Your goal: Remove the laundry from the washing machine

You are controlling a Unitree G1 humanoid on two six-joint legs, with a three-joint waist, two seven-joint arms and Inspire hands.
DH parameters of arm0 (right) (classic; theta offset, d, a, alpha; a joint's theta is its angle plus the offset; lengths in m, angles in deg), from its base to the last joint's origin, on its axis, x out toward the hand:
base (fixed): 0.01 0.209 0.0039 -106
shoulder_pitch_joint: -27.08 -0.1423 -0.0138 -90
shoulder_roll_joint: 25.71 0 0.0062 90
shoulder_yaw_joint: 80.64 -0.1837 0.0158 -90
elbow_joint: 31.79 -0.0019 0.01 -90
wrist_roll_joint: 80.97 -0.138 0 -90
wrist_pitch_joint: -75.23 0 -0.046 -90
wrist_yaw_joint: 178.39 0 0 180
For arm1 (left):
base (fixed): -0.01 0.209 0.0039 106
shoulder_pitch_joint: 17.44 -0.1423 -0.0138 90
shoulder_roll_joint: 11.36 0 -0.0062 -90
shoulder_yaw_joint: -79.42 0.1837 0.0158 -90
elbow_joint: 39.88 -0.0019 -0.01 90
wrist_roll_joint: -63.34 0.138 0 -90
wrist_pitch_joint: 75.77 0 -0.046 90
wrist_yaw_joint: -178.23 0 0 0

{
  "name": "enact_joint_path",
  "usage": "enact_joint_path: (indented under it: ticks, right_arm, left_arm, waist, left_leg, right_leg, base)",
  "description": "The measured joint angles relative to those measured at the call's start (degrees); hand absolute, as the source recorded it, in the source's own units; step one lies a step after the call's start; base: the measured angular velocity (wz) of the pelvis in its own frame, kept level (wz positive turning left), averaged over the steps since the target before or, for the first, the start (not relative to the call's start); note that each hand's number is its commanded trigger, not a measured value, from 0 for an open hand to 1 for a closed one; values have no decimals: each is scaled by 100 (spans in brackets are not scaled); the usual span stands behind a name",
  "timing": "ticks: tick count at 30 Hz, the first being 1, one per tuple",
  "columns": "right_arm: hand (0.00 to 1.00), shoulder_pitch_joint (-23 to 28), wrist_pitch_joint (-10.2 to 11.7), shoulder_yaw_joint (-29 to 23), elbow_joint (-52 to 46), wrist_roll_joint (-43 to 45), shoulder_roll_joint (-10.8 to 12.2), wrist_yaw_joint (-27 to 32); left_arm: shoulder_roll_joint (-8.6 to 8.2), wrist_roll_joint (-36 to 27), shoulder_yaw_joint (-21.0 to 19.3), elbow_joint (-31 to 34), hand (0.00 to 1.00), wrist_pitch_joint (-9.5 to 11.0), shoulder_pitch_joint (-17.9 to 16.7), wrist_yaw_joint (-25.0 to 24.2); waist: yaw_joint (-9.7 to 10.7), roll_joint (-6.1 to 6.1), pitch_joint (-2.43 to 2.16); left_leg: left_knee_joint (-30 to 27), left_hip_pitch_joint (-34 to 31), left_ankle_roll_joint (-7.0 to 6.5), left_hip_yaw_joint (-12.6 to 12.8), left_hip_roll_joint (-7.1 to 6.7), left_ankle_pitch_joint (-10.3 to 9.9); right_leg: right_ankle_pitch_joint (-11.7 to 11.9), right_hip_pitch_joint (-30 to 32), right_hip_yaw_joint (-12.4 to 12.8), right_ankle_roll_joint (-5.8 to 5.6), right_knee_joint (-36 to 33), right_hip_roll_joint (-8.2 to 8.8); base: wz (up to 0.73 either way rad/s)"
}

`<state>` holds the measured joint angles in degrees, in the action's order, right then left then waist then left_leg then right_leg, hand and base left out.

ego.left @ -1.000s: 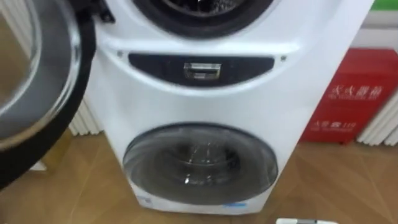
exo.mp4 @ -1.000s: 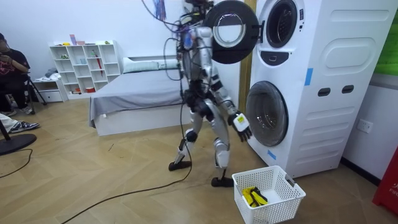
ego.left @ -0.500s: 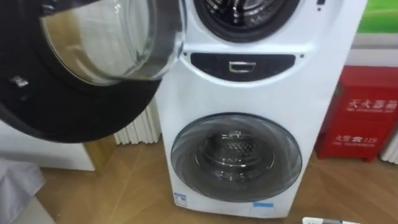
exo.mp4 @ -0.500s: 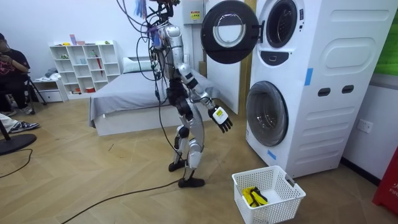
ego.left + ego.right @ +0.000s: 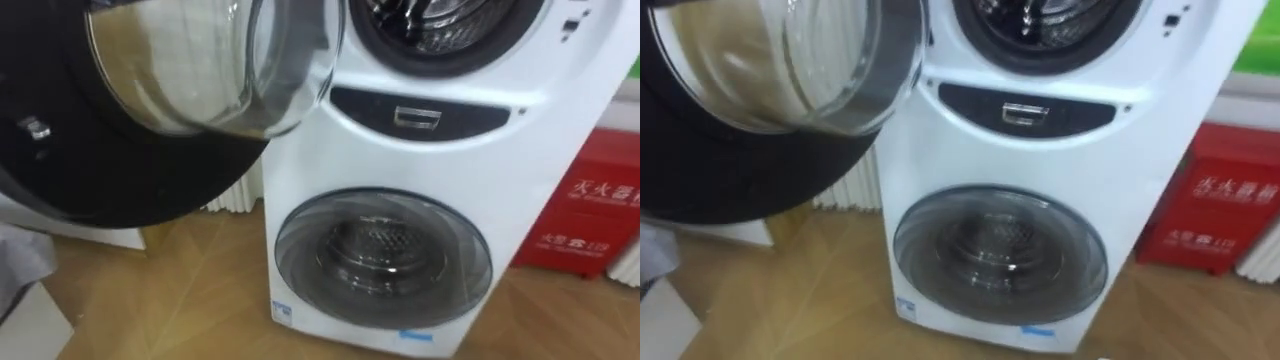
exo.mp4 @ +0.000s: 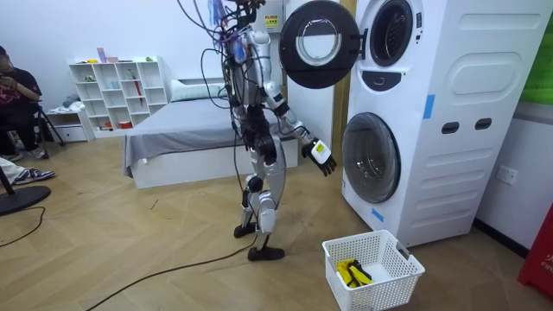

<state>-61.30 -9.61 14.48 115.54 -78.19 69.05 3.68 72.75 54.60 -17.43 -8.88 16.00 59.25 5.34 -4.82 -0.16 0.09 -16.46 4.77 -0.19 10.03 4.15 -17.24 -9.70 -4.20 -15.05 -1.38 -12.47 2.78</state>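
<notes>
A yellow item (image 6: 350, 272) is seen in the white laundry basket (image 6: 382, 289) on the floor beside the stacked washing machine (image 6: 449, 112); whether it is clothing cannot be told. The upper drum (image 5: 440, 30) is exposed, its round door (image 5: 200, 70) swung wide. The right hand (image 6: 320, 155) is held out toward the machine; it is open.

Ahead of the right hand (image 6: 320, 157), the washing machine (image 5: 530, 160) has a smooth, glossy white casing. Its open upper door (image 5: 200, 70), above the hand, is clear glass in a matt black rim; the lower door (image 5: 383, 260) is glossy glass over a metal drum. Below the hand, the floor (image 5: 180, 300) is smooth wood and the basket (image 6: 373, 268) white latticed plastic.
</notes>
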Motion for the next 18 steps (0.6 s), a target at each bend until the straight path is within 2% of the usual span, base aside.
enact_joint_path:
  ticks: [2,3,5,8,11,13,15,18]
  right_arm:
    - [0,35,0,0,-1,57,-1,46]
    - [0,89,0,-2,-1,135,1,88]
    - [0,236,-2,-35,-197,261,-16,155]
    - [0,294,89,-255,-585,478,-32,229]
    - [0,360,240,-394,-658,760,-42,245]
    - [0,602,238,-518,-958,819,-43,243]
    - [0,901,239,-634,-1381,877,-60,239]
    - [0,1096,239,-693,-1701,1068,-68,230]
  left_arm:
    - [-4,-84,0,78,0,23,25,23]
    - [-4,-80,0,185,0,24,26,78]
    - [-4,-82,-36,484,0,30,25,179]
    - [28,-88,-212,934,0,117,144,347]
    - [203,-82,-265,1195,0,249,411,495]
    - [224,-78,-436,1639,0,281,473,577]
    - [372,-61,-434,2012,0,328,654,742]
    - [599,-54,-438,2595,0,359,849,861]
  waist:
    - [11,-51,14]
    - [18,-73,35]
    - [32,-70,25]
    - [135,-121,41]
    - [176,-156,25]
    - [190,-204,19]
    - [197,-281,-10]
    - [269,-386,-4]
  left_leg:
    - [121,64,27,-106,-14,24]
    - [224,151,32,-148,-27,60]
    - [327,224,32,-250,-79,103]
    - [366,263,29,-376,-103,106]
    - [387,331,28,-463,-108,107]
    - [395,368,27,-466,-120,107]
    - [485,406,-6,-509,-153,133]
    - [573,477,-32,-544,-204,187]
  right_leg:
    - [0,-28,-2,0,0,-5]
    - [0,-113,-7,0,24,-8]
    - [-16,-234,-8,-25,119,10]
    - [-17,-313,-10,-28,192,9]
    - [-17,-441,-11,-28,200,5]
    - [-17,-493,-18,-28,209,15]
    - [-18,-506,5,-29,208,36]
    - [-18,-482,84,-30,185,75]
  base:
    - [15]
    - [21]
    - [27]
    - [22]
    - [18]
    - [11]
    - [4]
    - [3]
